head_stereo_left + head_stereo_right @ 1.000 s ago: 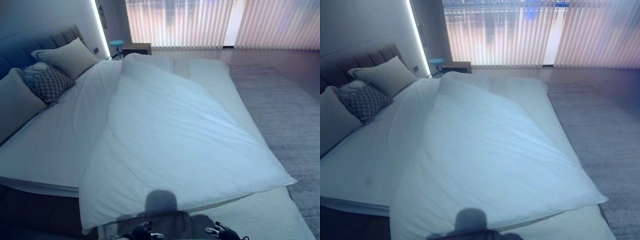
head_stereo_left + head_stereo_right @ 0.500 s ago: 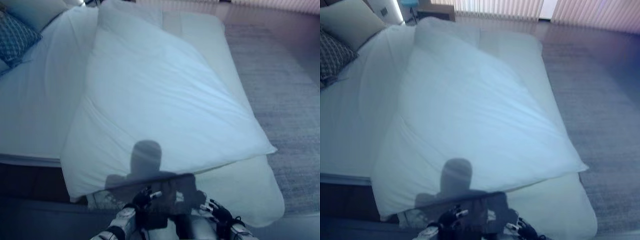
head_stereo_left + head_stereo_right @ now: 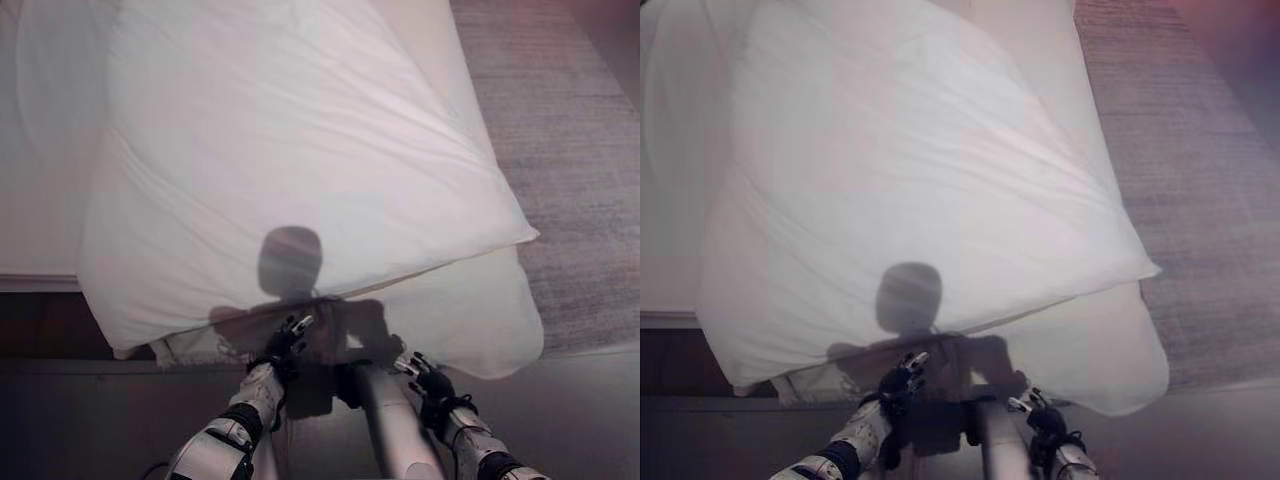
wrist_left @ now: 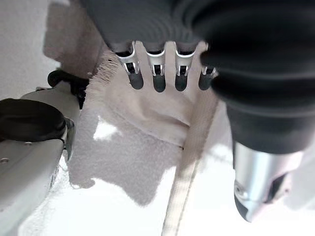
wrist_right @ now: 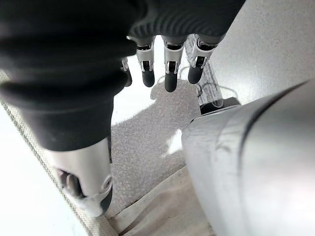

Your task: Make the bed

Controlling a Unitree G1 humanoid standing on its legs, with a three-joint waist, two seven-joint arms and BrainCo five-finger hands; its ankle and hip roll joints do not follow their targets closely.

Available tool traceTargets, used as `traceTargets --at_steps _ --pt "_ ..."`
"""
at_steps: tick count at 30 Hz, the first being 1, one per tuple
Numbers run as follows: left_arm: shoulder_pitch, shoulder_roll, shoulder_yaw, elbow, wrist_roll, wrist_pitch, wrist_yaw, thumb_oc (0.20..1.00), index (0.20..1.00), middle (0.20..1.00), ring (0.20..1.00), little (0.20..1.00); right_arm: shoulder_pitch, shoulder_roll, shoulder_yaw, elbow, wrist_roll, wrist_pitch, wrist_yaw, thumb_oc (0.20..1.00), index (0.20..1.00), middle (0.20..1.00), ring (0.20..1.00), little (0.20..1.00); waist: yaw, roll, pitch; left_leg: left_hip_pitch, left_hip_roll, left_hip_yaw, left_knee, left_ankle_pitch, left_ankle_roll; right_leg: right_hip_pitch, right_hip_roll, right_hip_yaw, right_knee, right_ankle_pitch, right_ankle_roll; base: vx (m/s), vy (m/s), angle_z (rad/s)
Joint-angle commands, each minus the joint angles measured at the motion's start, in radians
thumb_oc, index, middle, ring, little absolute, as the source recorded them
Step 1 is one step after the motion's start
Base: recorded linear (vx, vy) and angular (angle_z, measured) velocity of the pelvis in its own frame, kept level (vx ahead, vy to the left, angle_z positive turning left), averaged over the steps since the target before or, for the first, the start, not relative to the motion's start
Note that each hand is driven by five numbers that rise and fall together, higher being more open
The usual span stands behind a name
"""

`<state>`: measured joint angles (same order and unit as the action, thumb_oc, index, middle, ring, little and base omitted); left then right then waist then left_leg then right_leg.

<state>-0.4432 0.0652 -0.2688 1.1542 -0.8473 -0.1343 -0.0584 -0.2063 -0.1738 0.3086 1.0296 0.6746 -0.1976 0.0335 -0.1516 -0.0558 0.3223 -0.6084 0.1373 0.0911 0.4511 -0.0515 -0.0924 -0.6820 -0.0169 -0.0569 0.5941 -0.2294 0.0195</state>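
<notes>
Your white duvet (image 3: 300, 170) lies skewed on the bed, its near hem just ahead of both released hands; left hand (image 3: 285, 343) is nearer than right hand (image 3: 425, 378).

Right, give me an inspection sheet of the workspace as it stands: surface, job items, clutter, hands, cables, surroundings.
Surface: bed with a white sheet, bare on the robot's left side.
Job's things: white duvet lies skewed across the bed, one corner pointing off the right edge; a cream blanket end shows beneath it at the foot.
Clutter: nothing seen.
Hands: left hand is at the duvet's near edge, fingers relaxed and holding nothing; right hand is low by the blanket end, fingers relaxed and holding nothing.
Cables: thin dark loops by the robot's arms.
Surroundings: grey carpet to the right of the bed.
</notes>
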Motion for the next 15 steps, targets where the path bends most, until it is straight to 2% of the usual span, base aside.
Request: traceTargets --at_steps 1,7,15 --pt "-0.020 -0.034 0.013 0.007 -0.050 -0.001 0.004 1.000 1.000 1.000 1.000 1.000 0.016 -0.013 0.037 -0.082 0.031 -0.039 -0.008 1.000 1.000 1.000 1.000 1.000 -0.024 0.003 -0.043 -0.065 -0.021 0.026 0.076 -0.059 0.028 -0.014 -0.011 0.021 -0.076 0.141 0.076 -0.02 0.026 -0.05" --pt "-0.071 -0.046 0.069 0.020 -0.138 -0.001 0.027 1.000 1.000 1.000 1.000 1.000 0.012 -0.020 0.053 -0.129 0.033 -0.041 -0.007 1.000 1.000 1.000 1.000 1.000 -0.048 -0.010 -0.053 -0.100 -0.007 0.039 0.082 -0.060 0.026 -0.054 0.002 0.043 -0.092 0.157 0.078 0.00 0.020 -0.11" --pt "-0.166 -0.045 0.120 -0.021 -0.234 -0.044 0.081 1.000 1.000 1.000 1.000 1.000 0.015 -0.034 0.069 -0.159 0.036 -0.034 -0.011 1.000 1.000 1.000 1.000 1.000 -0.074 -0.023 -0.062 -0.135 0.009 0.055 0.095 -0.063 0.021 -0.091 0.014 0.062 -0.099 0.168 0.078 0.00 0.002 -0.07"
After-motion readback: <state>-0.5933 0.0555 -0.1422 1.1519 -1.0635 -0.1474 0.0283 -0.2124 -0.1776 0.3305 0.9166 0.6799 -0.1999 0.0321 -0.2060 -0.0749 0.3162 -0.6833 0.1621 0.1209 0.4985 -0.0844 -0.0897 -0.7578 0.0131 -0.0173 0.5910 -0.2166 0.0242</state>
